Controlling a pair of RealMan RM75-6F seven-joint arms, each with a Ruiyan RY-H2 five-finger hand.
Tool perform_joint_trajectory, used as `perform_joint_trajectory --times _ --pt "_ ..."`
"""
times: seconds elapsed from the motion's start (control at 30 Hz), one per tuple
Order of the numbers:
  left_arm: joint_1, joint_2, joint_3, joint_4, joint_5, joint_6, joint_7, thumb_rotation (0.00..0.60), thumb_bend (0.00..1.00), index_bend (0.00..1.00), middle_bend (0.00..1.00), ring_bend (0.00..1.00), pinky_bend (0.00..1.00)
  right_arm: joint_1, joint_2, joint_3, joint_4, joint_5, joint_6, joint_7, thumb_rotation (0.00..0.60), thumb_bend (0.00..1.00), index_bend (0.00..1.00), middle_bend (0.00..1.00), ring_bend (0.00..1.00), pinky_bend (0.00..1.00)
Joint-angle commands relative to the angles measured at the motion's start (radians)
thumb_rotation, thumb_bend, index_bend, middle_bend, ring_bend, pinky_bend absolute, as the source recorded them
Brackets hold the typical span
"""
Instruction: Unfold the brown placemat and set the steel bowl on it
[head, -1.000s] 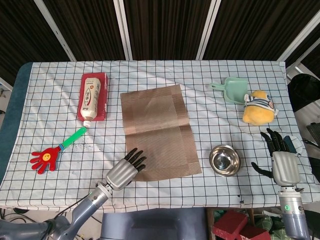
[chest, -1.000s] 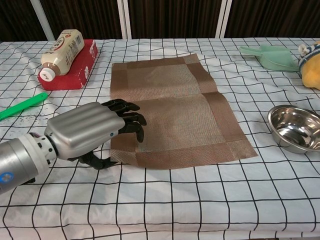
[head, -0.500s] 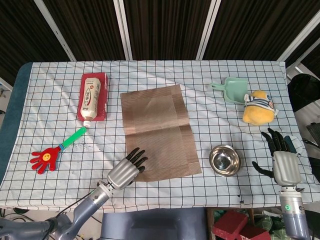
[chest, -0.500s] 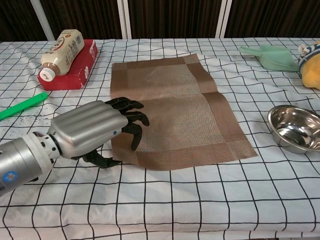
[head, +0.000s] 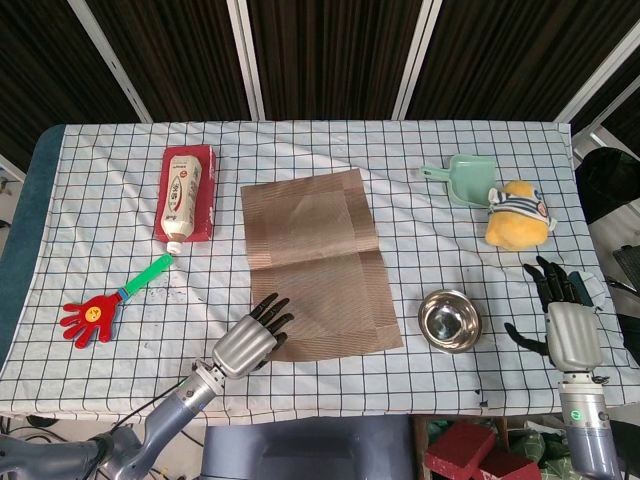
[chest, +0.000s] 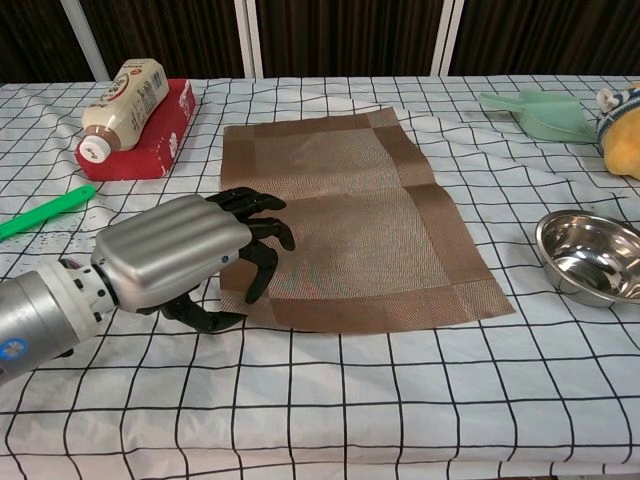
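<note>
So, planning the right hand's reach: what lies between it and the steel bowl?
Only bare checked tablecloth between the right hand and the steel bowl, as the head view shows.

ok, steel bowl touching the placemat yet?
Apart. The head view shows white checked cloth between the steel bowl and the placemat edge; the chest view shows the same gap.

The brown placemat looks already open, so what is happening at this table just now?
The brown placemat lies flat and unfolded on the checked tablecloth. The left hand is at its near left corner, fingers closing on the edge. The steel bowl sits on the cloth right of the mat, not yet on it. The right hand waits open, beside the bowl and apart from it.
</note>
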Motion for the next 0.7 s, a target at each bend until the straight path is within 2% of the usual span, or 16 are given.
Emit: perform_joint_trajectory --times 0.03,0.17,0.43,0.7 --pt "-0.001 -0.002 0.000 0.005 0.001 0.001 -0.007 0.600 0.39 0.65 0.23 0.02 0.07 0.000 0.000 0.001 0.000 0.000 -0.001 0.001 0.600 0.15 0.14 0.04 0.03 0.16" --pt "-0.004 -0.003 -0.006 0.006 0.005 0.007 -0.017 0.600 0.40 0.66 0.24 0.04 0.07 -0.001 0.001 0.004 -0.001 0.004 -0.001 0.006 0.600 0.17 0.14 0.04 0.03 0.16" --pt "-0.022 0.006 -0.052 -0.049 -0.003 0.020 -0.058 0.600 0.40 0.67 0.24 0.04 0.07 -0.001 -0.003 0.009 0.003 0.011 -0.002 0.003 0.600 0.18 0.14 0.04 0.03 0.16" --pt "-0.039 0.015 -0.038 -0.110 0.014 0.001 -0.037 0.600 0.40 0.67 0.24 0.04 0.07 0.000 -0.008 0.020 0.011 0.027 -0.006 0.000 0.600 0.18 0.14 0.04 0.03 0.16"
